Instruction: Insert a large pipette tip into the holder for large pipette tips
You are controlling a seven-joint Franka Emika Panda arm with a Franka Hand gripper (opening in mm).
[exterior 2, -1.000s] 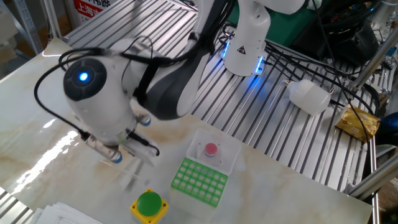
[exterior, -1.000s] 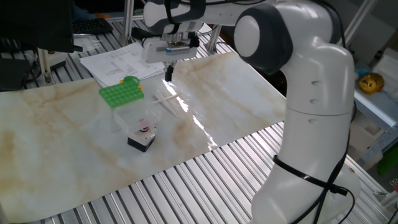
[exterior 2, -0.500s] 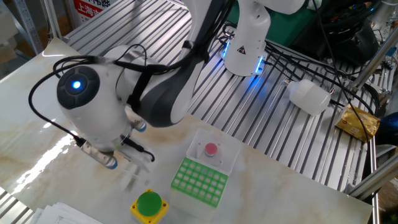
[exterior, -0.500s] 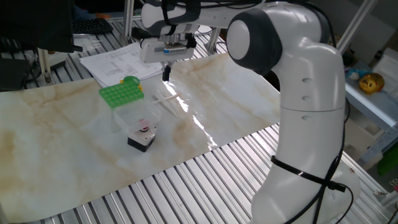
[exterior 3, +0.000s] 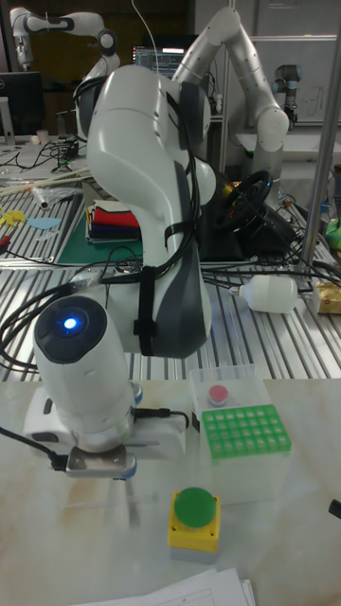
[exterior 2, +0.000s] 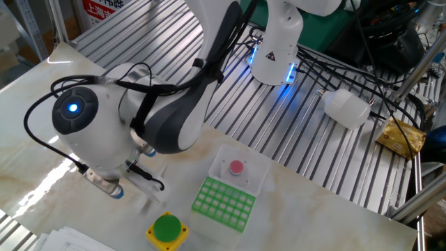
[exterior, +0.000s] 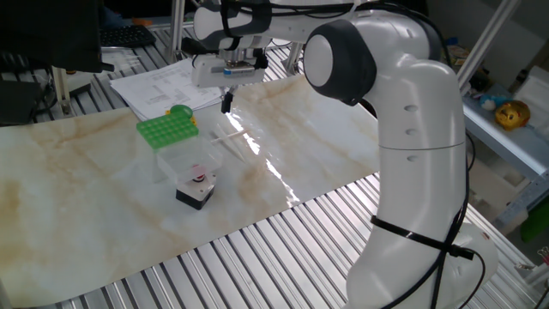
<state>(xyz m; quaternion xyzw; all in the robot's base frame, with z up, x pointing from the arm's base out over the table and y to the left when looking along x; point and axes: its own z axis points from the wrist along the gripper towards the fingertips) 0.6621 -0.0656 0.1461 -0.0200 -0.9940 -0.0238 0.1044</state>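
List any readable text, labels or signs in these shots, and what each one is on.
None of it can be quoted as it reads.
Red sign, top edge of the other fixed view: white characters, cut off and too blurred to read.
Black triangle symbol on the blue-lit white robot base: a warning-type mark, no words legible.
Printed sheets at the table's far edge: print too small to read.

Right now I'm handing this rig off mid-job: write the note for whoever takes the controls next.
Gripper: above the mat, past the tip's far end, holding nothing visible; shut.
Large pipette tip: lying flat on the mat, beside the rack, not gripped.
Green rack: upright on the clear box, holes look empty.
Also there: black box with red button, green-and-yellow button.
Done: nothing inserted. Left: descend, grasp the tip, lift, stand it in a rack hole.
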